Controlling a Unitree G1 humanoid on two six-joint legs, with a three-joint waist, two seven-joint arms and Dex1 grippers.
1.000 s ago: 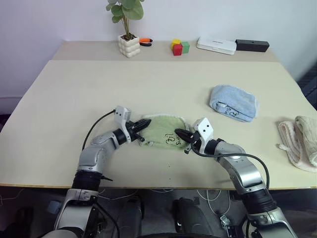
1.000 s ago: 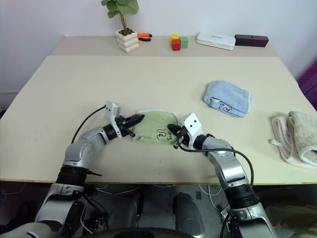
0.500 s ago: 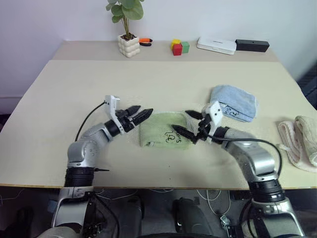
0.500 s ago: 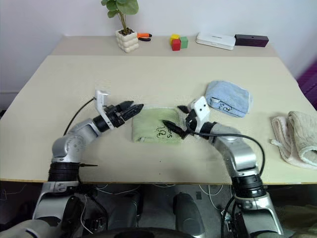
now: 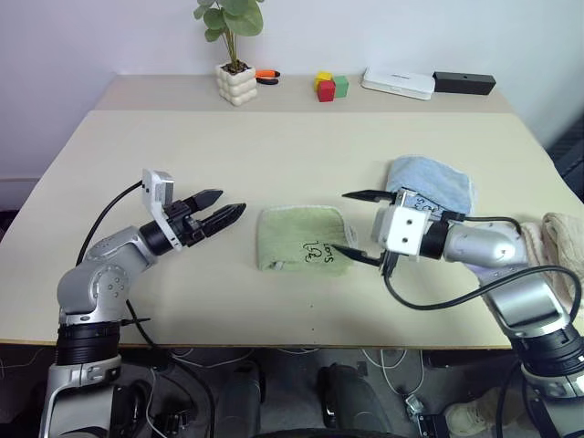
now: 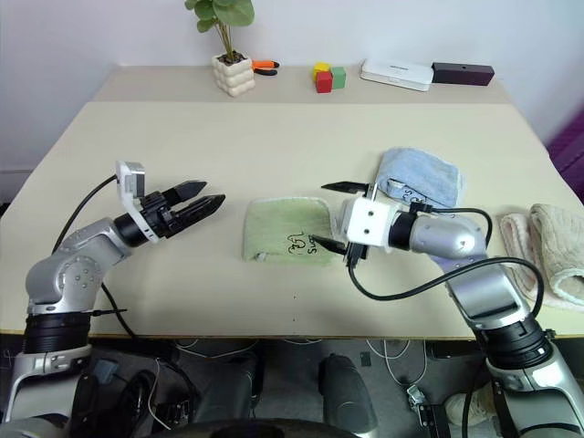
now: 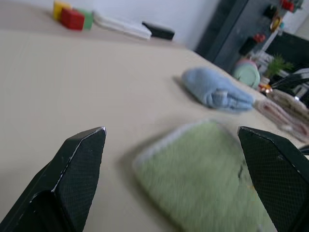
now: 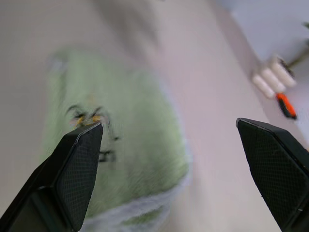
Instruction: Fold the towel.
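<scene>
The towel (image 5: 304, 239) lies folded into a small green rectangle on the bench (image 5: 274, 155), near its front edge, with black handwriting showing on the side nearest the right hand. Nothing touches it.

The left hand (image 5: 215, 216) hangs above the bench just left of the towel, apart from it, its two black fingers spread wide and pointing toward the towel; it holds nothing. The right hand (image 5: 358, 226) hangs just right of the towel, fingers also wide and empty, one tip over the towel's right edge and the other raised toward the back.

A blue towel (image 5: 429, 189) lies bunched behind the right hand. A cream towel (image 6: 545, 251) lies well right of the green towel, at the bench's edge. Far behind the towel stand a potted plant (image 5: 235, 50), coloured blocks (image 5: 331, 87), a white box (image 5: 398, 84) and a black box (image 5: 464, 84).
</scene>
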